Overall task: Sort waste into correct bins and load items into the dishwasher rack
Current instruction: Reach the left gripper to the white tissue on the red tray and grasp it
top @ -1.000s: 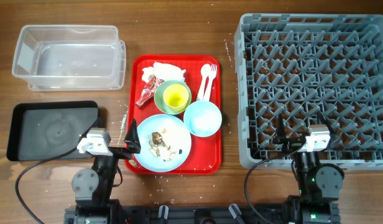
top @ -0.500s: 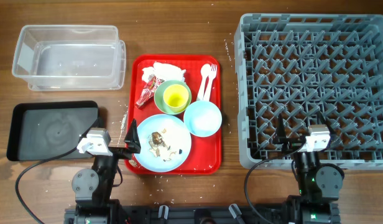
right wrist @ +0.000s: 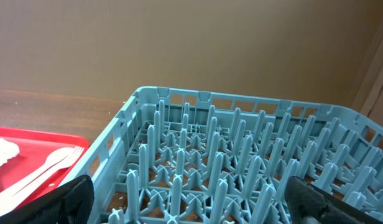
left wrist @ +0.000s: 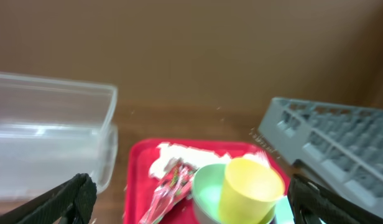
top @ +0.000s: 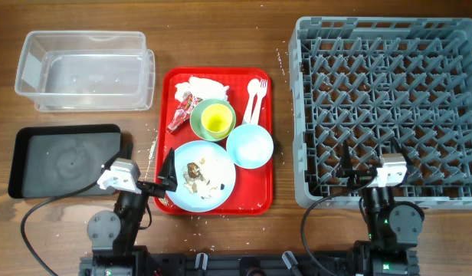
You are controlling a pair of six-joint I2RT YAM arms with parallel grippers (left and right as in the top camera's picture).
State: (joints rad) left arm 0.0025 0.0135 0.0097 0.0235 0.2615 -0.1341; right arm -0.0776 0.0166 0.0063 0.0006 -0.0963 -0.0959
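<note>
— What sat on the wooden worktop [top: 221, 31]?
— A square grey pegged rack [top: 385, 107], a clear tub [top: 83, 69], a flat black tray [top: 60, 161], and a glossy red tray [top: 259, 192] bearing a round blue plate [top: 217, 165] of brown scraps [top: 194, 172].
— The claws?
— Both gaped wide, empty. The left claw [top: 161, 176] had edged toward the plate; the right claw [right wrist: 191, 202] hadn't moved.

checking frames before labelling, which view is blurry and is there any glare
Left wrist view: soft and smeared, the yellow cup and clear tub lack crisp edges. Right wrist view: rack pegs sharp. Overhead: evenly lit, faint sheen on the tub floor.
</note>
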